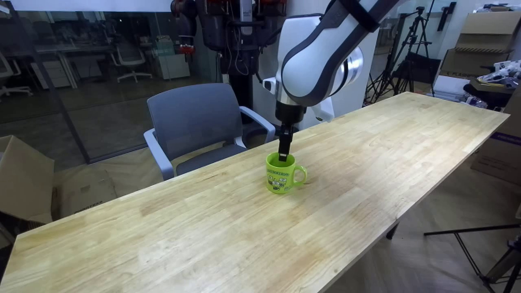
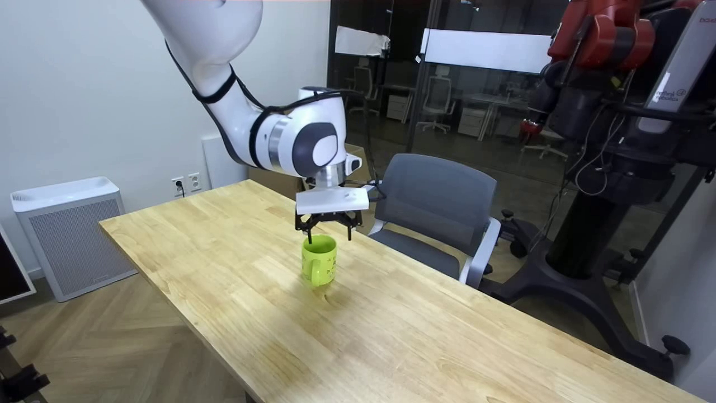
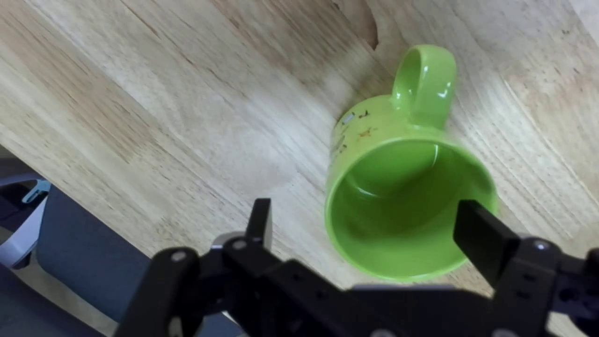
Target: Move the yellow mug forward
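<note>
I count one mug (image 1: 279, 179) with one handle (image 3: 435, 89) on one counter (image 1: 203, 232). I have one arm (image 2: 291, 145) and one pincer (image 2: 330, 240) with two fingers (image 2: 349, 230). Beside the counter I see one chair (image 2: 436, 201); farther back, at least two more chairs (image 2: 438, 95). There are also one other robot (image 2: 615, 151), one air purifier (image 2: 81, 238) and two wall sockets (image 2: 194, 182).
</note>
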You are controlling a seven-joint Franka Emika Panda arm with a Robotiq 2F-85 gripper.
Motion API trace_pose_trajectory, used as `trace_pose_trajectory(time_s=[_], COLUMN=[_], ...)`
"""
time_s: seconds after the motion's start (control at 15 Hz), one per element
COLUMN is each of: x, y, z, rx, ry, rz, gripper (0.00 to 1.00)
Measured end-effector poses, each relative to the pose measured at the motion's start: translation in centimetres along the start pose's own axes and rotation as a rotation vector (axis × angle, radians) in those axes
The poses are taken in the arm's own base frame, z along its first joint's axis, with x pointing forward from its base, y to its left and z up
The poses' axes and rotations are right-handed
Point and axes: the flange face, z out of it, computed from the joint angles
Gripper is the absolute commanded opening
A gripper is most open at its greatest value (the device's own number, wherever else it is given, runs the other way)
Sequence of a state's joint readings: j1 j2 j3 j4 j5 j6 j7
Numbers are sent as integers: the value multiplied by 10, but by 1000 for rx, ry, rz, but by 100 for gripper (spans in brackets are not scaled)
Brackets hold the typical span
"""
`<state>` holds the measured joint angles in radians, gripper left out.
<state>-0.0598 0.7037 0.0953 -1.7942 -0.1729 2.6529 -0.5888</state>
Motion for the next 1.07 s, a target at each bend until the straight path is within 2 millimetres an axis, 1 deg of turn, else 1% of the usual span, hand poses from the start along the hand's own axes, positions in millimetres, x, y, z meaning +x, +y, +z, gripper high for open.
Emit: trace_pose_trajectory(time_s=[0.2,0.33,0.6,0.93,1.0,1.07], x=[-10,-12,-13,-11,-10,-9], y=[10,12,10,8,9,10], z=[2,3,5,19,22,25], rx=[1,3,9,32,36,40], ry=[-7,-12,-18,-39,-42,-48], rz=[20,25,23,14,13,11], gripper=[100,100,100,100,75,74])
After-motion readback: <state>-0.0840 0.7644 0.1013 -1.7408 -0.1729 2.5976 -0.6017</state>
